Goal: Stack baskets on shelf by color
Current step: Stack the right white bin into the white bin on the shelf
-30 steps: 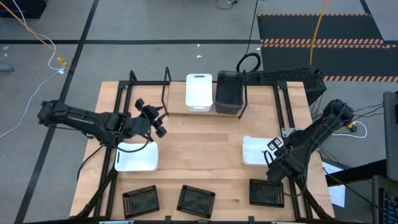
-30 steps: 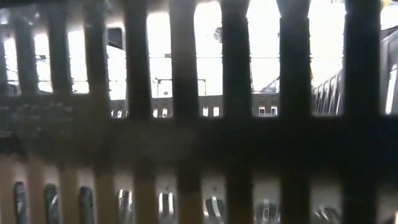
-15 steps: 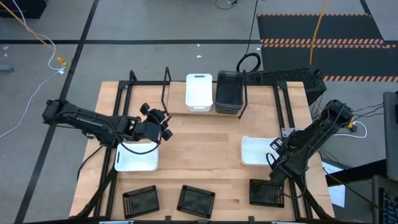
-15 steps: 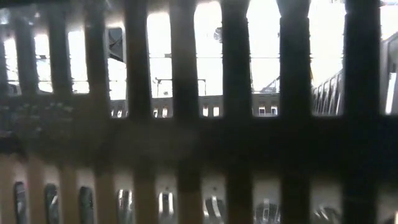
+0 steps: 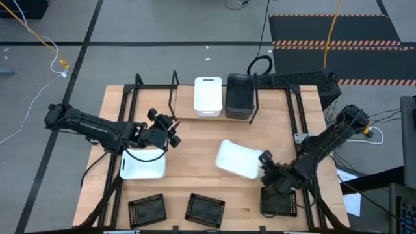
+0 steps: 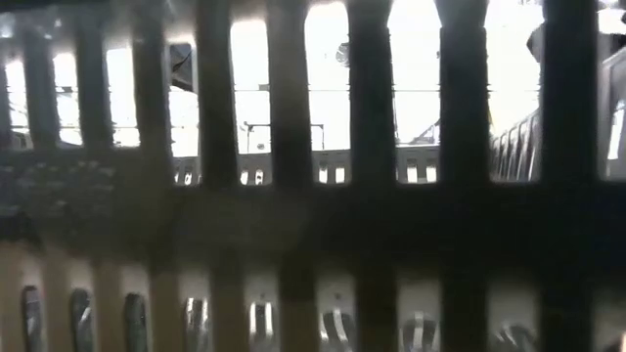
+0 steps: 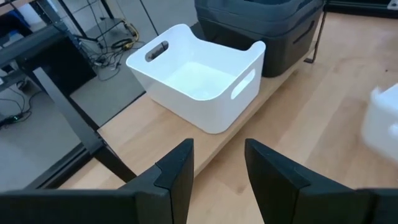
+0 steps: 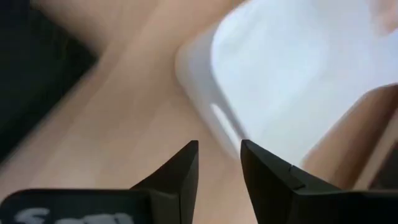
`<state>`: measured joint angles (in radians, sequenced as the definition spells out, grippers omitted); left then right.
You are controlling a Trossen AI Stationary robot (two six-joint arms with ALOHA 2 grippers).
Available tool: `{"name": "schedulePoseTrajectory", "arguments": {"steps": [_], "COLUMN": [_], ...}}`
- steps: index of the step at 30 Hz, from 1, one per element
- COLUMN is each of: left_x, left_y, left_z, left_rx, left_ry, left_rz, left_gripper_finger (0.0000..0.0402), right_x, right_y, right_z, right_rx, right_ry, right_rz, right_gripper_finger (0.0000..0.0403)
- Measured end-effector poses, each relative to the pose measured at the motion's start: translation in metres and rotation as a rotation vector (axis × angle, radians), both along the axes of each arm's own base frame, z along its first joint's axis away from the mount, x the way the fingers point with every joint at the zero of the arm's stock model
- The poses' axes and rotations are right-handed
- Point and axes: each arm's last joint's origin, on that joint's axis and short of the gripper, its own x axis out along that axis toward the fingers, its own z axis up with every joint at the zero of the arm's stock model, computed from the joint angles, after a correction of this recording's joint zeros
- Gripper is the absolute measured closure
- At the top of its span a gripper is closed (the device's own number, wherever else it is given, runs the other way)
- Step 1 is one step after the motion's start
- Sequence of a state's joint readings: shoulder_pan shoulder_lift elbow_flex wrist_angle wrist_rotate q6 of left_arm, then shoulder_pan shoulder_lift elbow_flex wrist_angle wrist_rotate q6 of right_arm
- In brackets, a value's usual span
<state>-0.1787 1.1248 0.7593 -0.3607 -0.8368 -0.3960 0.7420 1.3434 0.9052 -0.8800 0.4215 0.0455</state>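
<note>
With the loose white basket (image 5: 238, 158) lying askew mid-bench, just beside the empty, narrowly parted right claw (image 5: 265, 160), a firm rim grip is judged needed before it is nested in the white basket on the shelf (image 5: 208, 95), while the left claw (image 5: 170, 125), parted and empty, waits nearby.

1. The high view is evenly lit and sharp, with soft shadows under the arms.
2. The low view is backlit: dark blurred vertical bars (image 6: 284, 196) stand before bright glare.
3. The right wrist view is smeared; the white plastic basket (image 8: 298, 81) is blurred.
4. The left wrist view is clear.
</note>
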Motion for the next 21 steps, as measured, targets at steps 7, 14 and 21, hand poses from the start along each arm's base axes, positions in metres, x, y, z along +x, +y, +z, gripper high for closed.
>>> {"name": "schedulePoseTrajectory", "arguments": {"steps": [7, 14, 21], "left_x": [0.001, 0.001, 0.001], "left_y": [0.000, -0.001, -0.001], "left_z": [0.001, 0.001, 0.001], "left_rx": [0.008, 0.008, 0.008], "left_ry": [-0.004, -0.004, -0.003], "left_rz": [-0.008, -0.009, -0.011], "left_gripper_finger": [0.0254, 0.0254, 0.0254], "right_x": [0.022, 0.038, 0.043], "right_y": [-0.015, -0.038, -0.061], "right_z": [0.023, 0.017, 0.000], "right_rx": [-0.024, -0.040, 0.005], "right_ry": [-0.010, 0.013, 0.107], "right_rz": [0.029, 0.097, 0.204], "right_gripper_finger": [0.0268, 0.0247, 0.0262]}}
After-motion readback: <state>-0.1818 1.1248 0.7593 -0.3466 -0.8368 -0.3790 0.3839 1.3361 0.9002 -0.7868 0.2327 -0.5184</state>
